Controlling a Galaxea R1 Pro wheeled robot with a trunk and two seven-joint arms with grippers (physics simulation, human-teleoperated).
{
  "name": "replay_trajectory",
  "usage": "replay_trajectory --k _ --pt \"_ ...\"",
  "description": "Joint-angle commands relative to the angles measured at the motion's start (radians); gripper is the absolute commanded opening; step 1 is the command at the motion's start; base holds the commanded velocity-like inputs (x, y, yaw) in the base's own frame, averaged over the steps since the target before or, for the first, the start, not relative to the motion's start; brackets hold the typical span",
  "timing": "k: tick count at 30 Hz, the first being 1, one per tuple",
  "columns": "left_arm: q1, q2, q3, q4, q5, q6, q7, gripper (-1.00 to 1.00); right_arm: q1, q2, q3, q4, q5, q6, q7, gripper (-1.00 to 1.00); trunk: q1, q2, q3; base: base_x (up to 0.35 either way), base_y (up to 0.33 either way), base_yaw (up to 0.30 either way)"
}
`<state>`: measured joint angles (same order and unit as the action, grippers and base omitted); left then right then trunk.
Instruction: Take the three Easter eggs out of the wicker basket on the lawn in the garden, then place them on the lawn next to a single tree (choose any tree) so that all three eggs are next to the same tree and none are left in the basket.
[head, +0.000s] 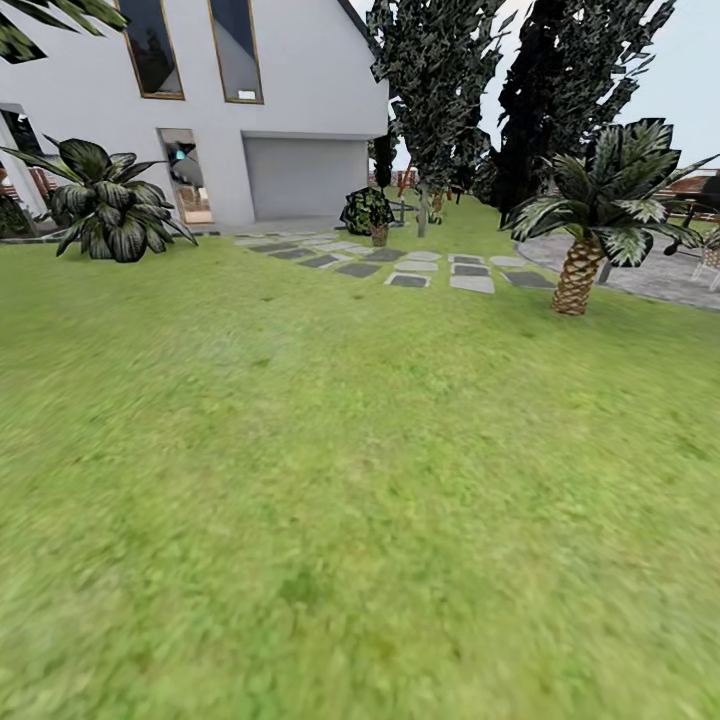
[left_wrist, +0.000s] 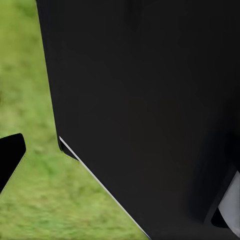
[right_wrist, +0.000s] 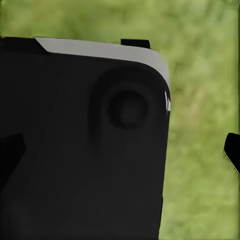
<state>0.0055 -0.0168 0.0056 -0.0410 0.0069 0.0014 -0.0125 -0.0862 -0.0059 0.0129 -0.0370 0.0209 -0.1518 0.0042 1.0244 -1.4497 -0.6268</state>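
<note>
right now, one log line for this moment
phase: in transit | ground: lawn | ahead: tree, palm, paving slabs | grippers: state unclear

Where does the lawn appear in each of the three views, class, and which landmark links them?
Head view: the lawn covers the lower two thirds, up to the stone slabs.
Left wrist view: it lies beside and beneath a black robot body panel.
Right wrist view: it lies above and beside a black robot housing.
Shared landmark: the mottled green grass itself.

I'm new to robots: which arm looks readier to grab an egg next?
Neither yet. The head view shows lawn, stepping stones, a palm, trees, without basket or eggs. Both wrist views face dark robot body over grass, so driving comes first.
</note>
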Motion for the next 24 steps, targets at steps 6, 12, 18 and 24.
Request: replay_trajectory --k 6,12,18,24 --pt "0.001 0.000 0.001 -0.002 0.001 0.000 -0.001 1.00 -0.001 0.000 0.001 0.001 0.002 -0.003 0.000 1.00 0.001 0.000 -0.001 0.325 0.000 0.000" --pt "0.001 0.000 0.001 -0.002 0.001 0.000 -0.001 1.00 -0.001 0.000 0.001 0.001 0.002 -0.003 0.000 1.00 0.001 0.000 -0.001 0.325 0.000 0.000" --pt "0.001 0.000 0.001 -0.002 0.001 0.000 -0.001 1.00 -0.001 0.000 0.001 0.001 0.002 -0.003 0.000 1.00 0.001 0.000 -0.001 0.325 0.000 0.000" --pt "0.001 0.000 0.001 -0.002 0.001 0.000 -0.001 1.00 -0.001 0.000 0.001 0.000 0.002 -0.003 0.000 1.00 0.001 0.000 -0.001 0.325 0.000 0.000"
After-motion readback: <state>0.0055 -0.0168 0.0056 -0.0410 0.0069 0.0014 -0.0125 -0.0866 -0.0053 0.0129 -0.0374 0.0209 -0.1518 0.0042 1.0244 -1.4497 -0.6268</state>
